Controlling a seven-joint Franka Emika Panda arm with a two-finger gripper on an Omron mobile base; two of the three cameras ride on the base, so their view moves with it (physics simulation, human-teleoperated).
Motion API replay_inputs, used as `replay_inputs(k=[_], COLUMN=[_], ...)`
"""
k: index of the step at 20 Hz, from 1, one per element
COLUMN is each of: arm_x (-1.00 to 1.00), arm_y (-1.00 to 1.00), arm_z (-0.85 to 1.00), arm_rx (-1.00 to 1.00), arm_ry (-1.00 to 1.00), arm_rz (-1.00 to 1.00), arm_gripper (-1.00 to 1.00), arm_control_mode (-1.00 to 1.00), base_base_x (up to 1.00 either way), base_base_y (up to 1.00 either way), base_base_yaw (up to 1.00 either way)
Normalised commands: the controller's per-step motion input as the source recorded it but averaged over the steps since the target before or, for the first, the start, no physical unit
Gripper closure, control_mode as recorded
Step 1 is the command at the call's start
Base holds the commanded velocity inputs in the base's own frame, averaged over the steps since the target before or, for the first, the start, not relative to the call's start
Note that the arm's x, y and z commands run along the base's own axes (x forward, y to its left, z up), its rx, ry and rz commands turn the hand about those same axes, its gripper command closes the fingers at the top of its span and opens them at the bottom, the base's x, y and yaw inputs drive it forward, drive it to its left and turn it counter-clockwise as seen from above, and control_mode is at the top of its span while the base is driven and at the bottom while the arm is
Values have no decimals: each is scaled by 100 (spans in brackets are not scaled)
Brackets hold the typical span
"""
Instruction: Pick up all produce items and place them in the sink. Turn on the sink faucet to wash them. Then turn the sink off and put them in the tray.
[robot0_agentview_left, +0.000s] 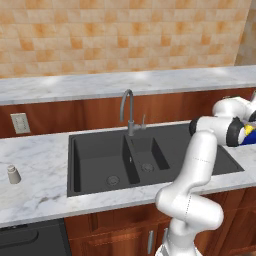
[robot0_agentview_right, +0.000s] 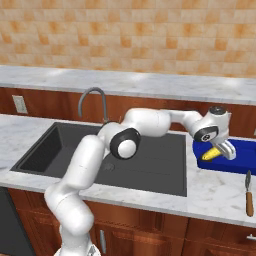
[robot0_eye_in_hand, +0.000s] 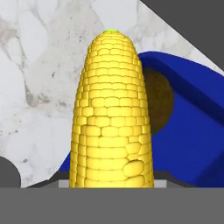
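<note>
My gripper (robot0_agentview_right: 220, 151) is shut on the yellow corn cob (robot0_eye_in_hand: 113, 113), which sticks out sideways over the left end of the deep-blue tray (robot0_agentview_right: 242, 161). In the hand view the cob stands straight up from between the fingers, and behind it the round olive-brown fruit (robot0_eye_in_hand: 161, 99) lies in the tray (robot0_eye_in_hand: 192, 148). A bit of the corn cob (robot0_agentview_left: 247, 131) and tray (robot0_agentview_left: 249, 139) peeks past my forearm at the right edge of the left base view. The dark double-basin sink (robot0_agentview_left: 97, 155) holds no produce. No water runs from the gooseneck faucet (robot0_agentview_left: 128, 111).
A small grey-white shaker (robot0_agentview_left: 13, 174) stands on the marble counter left of the sink. A knife with a wooden handle (robot0_agentview_right: 248, 196) lies on the counter in front of the tray. A wall socket (robot0_agentview_left: 20, 123) sits on the backsplash at left.
</note>
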Motion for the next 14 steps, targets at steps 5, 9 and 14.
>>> replay_inputs(k=[5,9,14], arm_x=[22,34,48], arm_y=[0,-5,-11], arm_z=[-50,-14,-1], arm_rx=[-3,0,0], arm_ry=[0,0,0], arm_rz=[0,0,0], arm_gripper=[100,-100,-100], arm_control_mode=[-100,-100,-100], base_base_x=[0,0,0], base_base_y=[0,0,0], base_base_yaw=[0,0,0])
